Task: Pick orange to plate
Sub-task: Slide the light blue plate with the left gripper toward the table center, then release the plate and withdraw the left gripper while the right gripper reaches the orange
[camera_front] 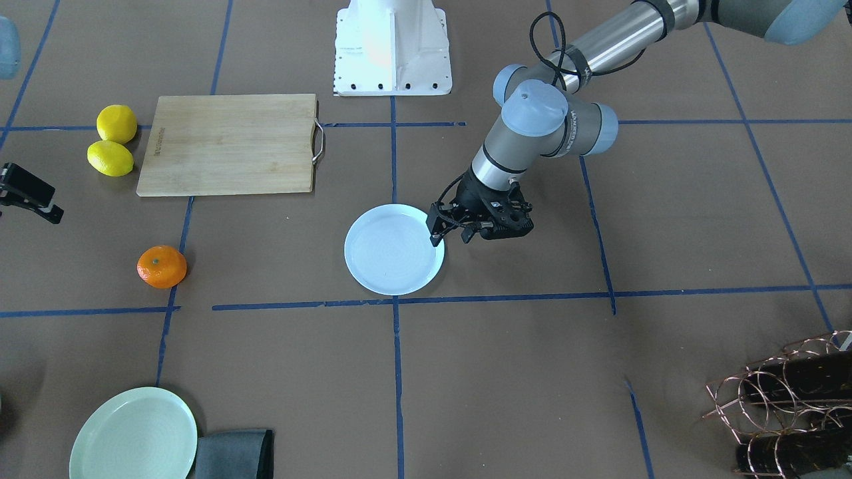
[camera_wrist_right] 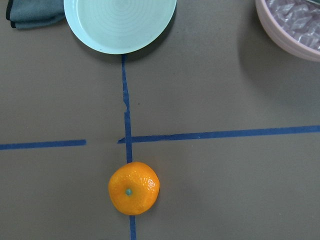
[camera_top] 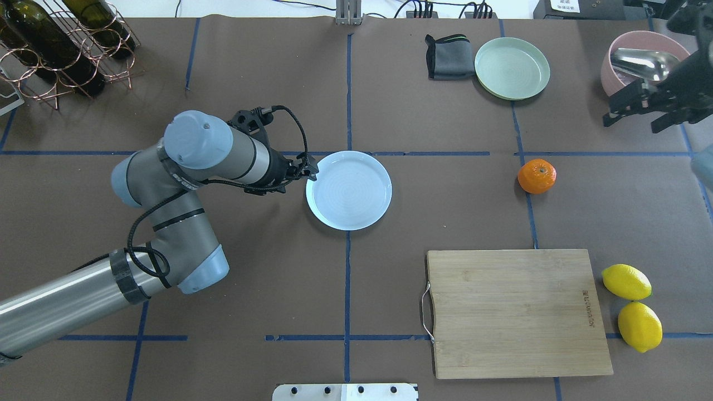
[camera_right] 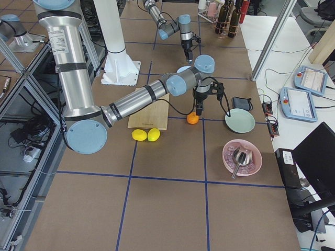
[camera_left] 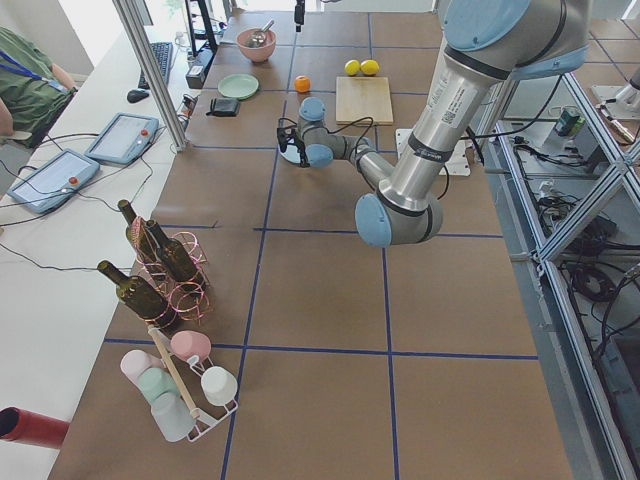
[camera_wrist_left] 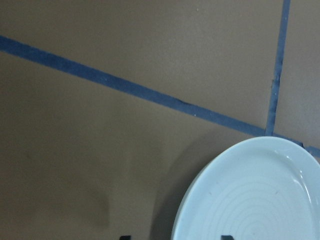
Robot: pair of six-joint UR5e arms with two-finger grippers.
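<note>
Overhead exterior: orange (camera_top: pixel 537 176) sits on the tabletop (camera_top: pixel 445 223), well apart at the plate's (camera_top: pixel 348 190) three o'clock. Right end effector (camera_top: pixel 632 121) hangs spread and empty; an off-centre pinch may roll it. Left end effector (camera_top: pixel 311 168), spread, straddles the nine-o'clock rim.

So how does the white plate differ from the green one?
The white plate sits mid-table with the left gripper open at its rim. The green plate lies near the far edge, untouched, beside a grey cloth. The white plate is bluish-white, the green plate pale green. Both are round, shallow, ringed and empty.
</note>
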